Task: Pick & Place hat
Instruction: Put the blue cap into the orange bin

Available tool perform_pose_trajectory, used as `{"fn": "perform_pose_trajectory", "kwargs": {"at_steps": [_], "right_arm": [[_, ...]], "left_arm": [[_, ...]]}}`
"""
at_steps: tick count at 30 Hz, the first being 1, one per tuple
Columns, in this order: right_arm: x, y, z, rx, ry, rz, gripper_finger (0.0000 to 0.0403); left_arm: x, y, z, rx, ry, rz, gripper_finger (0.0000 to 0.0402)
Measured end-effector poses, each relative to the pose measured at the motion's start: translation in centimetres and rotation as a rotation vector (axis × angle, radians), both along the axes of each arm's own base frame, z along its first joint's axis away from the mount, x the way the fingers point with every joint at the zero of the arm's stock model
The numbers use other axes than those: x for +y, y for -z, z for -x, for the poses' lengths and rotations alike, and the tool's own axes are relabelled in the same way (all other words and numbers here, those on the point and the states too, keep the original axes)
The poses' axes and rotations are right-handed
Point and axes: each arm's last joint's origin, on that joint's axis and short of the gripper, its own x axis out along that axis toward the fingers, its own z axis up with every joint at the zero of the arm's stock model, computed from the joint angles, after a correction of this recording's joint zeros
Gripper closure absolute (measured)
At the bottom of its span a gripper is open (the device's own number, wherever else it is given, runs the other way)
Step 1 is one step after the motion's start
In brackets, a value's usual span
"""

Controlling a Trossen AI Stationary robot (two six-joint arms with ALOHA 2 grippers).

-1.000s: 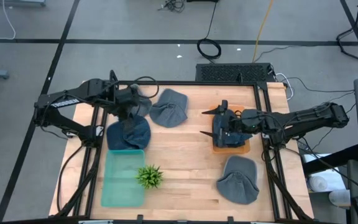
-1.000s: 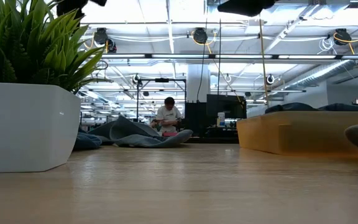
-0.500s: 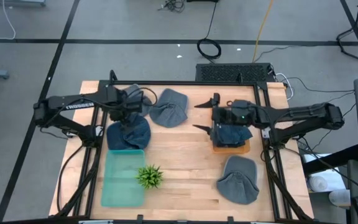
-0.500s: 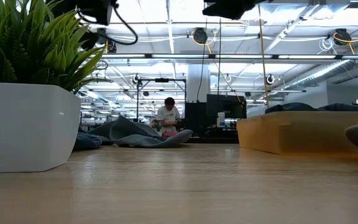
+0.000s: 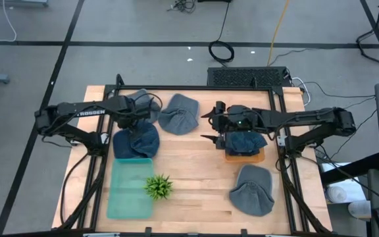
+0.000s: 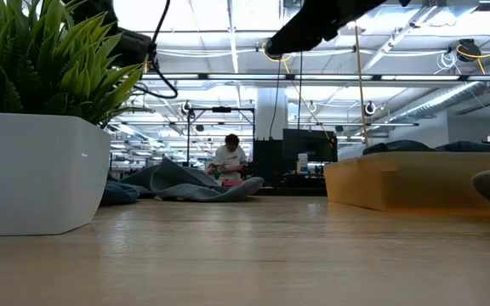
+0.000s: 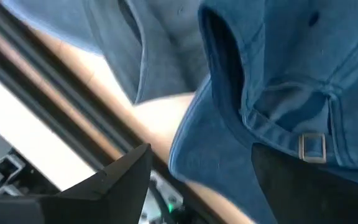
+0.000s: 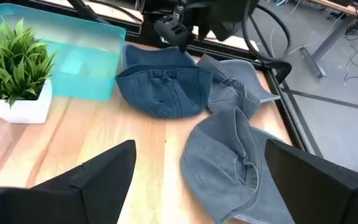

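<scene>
The table (image 5: 189, 178) holds several denim hats. A dark blue hat (image 5: 135, 140) lies at the left side, its near edge resting on the table right beside a teal bin (image 5: 129, 191); in the right wrist view this same hat (image 8: 163, 87) sits just beside the bin (image 8: 73, 59). A grey-blue hat (image 5: 179, 113) lies toward the far edge near the middle, touching another hat (image 5: 145, 105) that is largely covered by the left arm. A further grey hat (image 5: 252, 189) rests alone near the front right, and one more blue hat (image 5: 245, 141) fills an orange tray (image 5: 258, 157) right of centre. A small plant (image 5: 158, 187) in a white pot stands just beside the bin, on its right. The left gripper (image 5: 141, 113) hangs above the far-left hats, its fingers spread with nothing between them; its wrist view shows a hat's strap and buckle (image 7: 311, 147) close below. The right gripper (image 5: 210, 125) hovers just left of the tray, over bare wood, its two fingers (image 8: 98, 171) wide apart and empty. In the low view a person (image 6: 228, 159) sits far back in the room beyond the table.
</scene>
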Motion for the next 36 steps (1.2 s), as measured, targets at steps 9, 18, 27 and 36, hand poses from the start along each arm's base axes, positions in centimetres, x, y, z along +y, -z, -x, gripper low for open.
{"fn": "perform_pose_trajectory", "kwargs": {"at_steps": [9, 18, 27, 36], "right_arm": [[0.3, 0.3, -0.1, 0.016, -0.073, -0.03, 0.006], [0.4, 0.3, -0.1, 0.016, -0.072, -0.038, 0.006], [0.4, 0.3, -0.1, 0.015, -0.067, -0.042, 0.006], [0.2, 0.1, -0.1, 0.004, 0.006, -0.002, 0.006]], "left_arm": [[2.7, 1.5, 1.0, -0.067, 0.03, 0.066, 0.0126], [4.7, 3.9, 0.4, -0.038, 0.039, 0.184, 0.0126], [4.7, 7.3, -1.0, 0.027, 0.049, 0.387, 0.0126], [4.5, 7.8, -1.1, 0.055, 0.066, 0.415, 0.0206]]}}
